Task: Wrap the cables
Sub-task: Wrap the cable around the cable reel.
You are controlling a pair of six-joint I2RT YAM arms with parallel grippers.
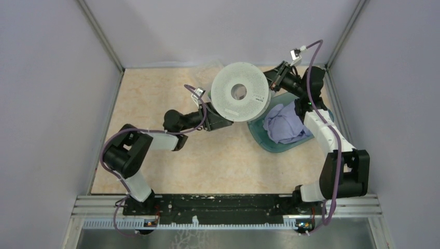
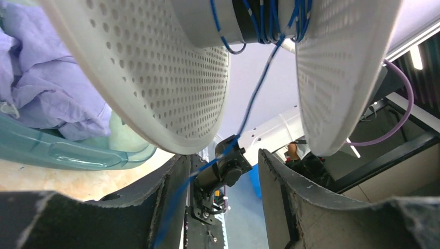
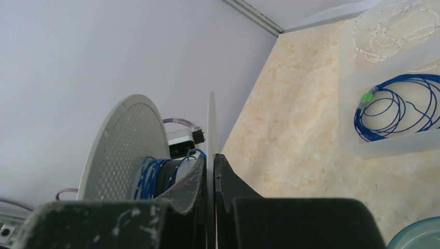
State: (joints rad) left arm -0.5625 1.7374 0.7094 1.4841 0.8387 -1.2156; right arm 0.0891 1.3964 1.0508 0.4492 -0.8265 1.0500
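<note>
A pale grey perforated spool [image 1: 239, 92] hangs above the table, and my right gripper [image 3: 211, 166] is shut on the thin edge of one flange [image 3: 210, 119]. A thin blue cable [image 2: 254, 98] with white marks is wound round the spool's hub [image 3: 150, 176]. One strand drops from the hub between the two flanges and runs blurred along the inner face of my left gripper's left finger [image 2: 155, 207]. My left gripper [image 2: 223, 207] sits just below the spool [image 2: 155, 78], jaws apart and holding nothing. No dark grey cable can be made out.
A teal basin [image 1: 275, 142] holding a lilac cloth [image 1: 285, 124] sits right of the spool, under the right arm. By the back wall, a clear tray [image 3: 358, 78] holds a blue wire coil with a green end [image 3: 389, 109]; beyond it lies white wire [image 3: 384, 31].
</note>
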